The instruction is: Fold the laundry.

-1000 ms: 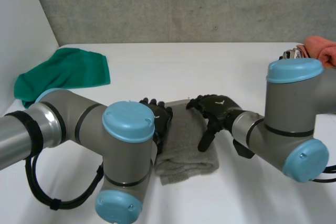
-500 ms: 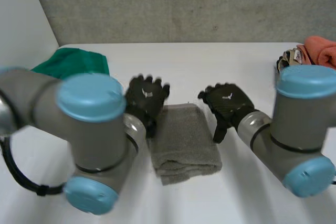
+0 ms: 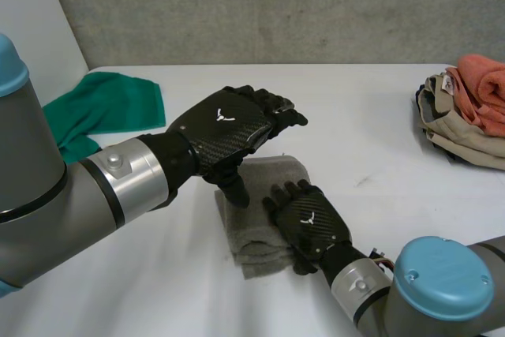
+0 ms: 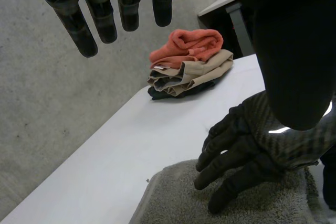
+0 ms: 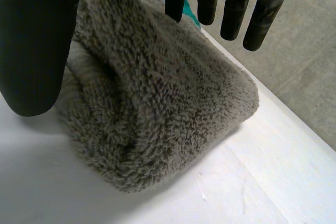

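Concrete wall [image 3: 276,5] backs a white table [image 3: 355,116] on which all the laundry lies loose. At the far left a green cloth [image 3: 110,104] is spread flat and rumpled, thin and smooth-looking, with one corner reaching towards the wall.

The left arm comes in low across the table, and its black left hand [image 3: 225,124] hangs in the air above the far edge of the towel. Its fingers [image 4: 102,19] are straight and a little apart, its thumb hangs down, and it holds nothing.

Near the middle of the table sits the thick grey terry towel [image 3: 276,173], folded into a squat oblong with soft, rounded fold edges and a deep, fuzzy pile.

The right hand [image 3: 309,222] lies palm down on the near right part of that towel. Its fingers [image 4: 231,148] are stretched out nearly straight and rest on the pile, grasping nothing. In the right wrist view the fuzzy towel bulges under the palm.

At the far right, well apart, a rolled coral towel [image 3: 481,76] sits on top of a folded beige garment [image 3: 461,128].
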You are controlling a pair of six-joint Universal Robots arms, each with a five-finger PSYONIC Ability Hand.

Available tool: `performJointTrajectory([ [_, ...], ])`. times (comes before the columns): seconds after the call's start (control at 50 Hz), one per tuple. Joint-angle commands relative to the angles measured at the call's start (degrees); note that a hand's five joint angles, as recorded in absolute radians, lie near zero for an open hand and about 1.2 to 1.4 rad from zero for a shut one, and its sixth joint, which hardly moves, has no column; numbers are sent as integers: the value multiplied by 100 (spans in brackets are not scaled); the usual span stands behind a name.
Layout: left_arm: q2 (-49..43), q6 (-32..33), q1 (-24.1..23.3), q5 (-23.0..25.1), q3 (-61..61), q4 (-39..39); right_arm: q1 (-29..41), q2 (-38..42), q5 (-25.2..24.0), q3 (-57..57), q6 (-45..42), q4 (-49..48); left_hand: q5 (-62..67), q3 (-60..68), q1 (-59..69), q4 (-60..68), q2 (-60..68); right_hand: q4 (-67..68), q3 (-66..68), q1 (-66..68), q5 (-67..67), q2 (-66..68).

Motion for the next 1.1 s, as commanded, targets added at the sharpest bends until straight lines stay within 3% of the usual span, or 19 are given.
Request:
performJointTrajectory([
  [0.02,-29,4,-38,-83,1,34,21,501,51,-369,-183,-181,120,185,223,213,208,-323,-197,-120,-305,-275],
  [0.18,-20,-13,-30,-126,1,34,29,756,77,-791,-297,-340,120,185,223,213,208,-323,-197,-120,-305,-275],
  [0.32,-11,-22,-47,-215,-8,34,21,818,51,-1160,-271,-340,103,168,206,196,191,978,1104,1182,996,1026],
  [0.46,111,-22,-30,-232,-8,34,12,976,51,-1521,-210,-269,137,202,240,230,225,1265,1391,1468,1282,1312],
  [0.54,191,-22,-21,-232,-17,34,12,1161,33,-1749,-219,-261,137,202,240,230,225,3061,3187,3264,3079,3109],
  [0.62,217,-22,-3,-232,-17,34,-6,1214,16,-1951,-210,-269,137,202,240,230,225,6541,6667,6744,6558,6588],
  [0.64,209,-22,-3,-232,-17,34,-23,1205,33,-2004,-201,-269,154,219,256,247,242,6676,6802,6879,6693,6723],
  [0.76,208,-22,49,-232,-17,34,-172,1065,42,-2171,-210,-261,154,219,256,247,242,6677,6803,6880,6695,6725],
  [0.86,217,-22,128,-232,-8,43,-848,951,-28,-2312,-298,-243,170,236,273,263,258,6677,6803,6880,6695,6725],
  [1.1,340,-40,269,-232,10,87,-1605,889,-705,-3902,-306,-278,171,236,273,264,259,6677,6803,6880,6695,6725],
])
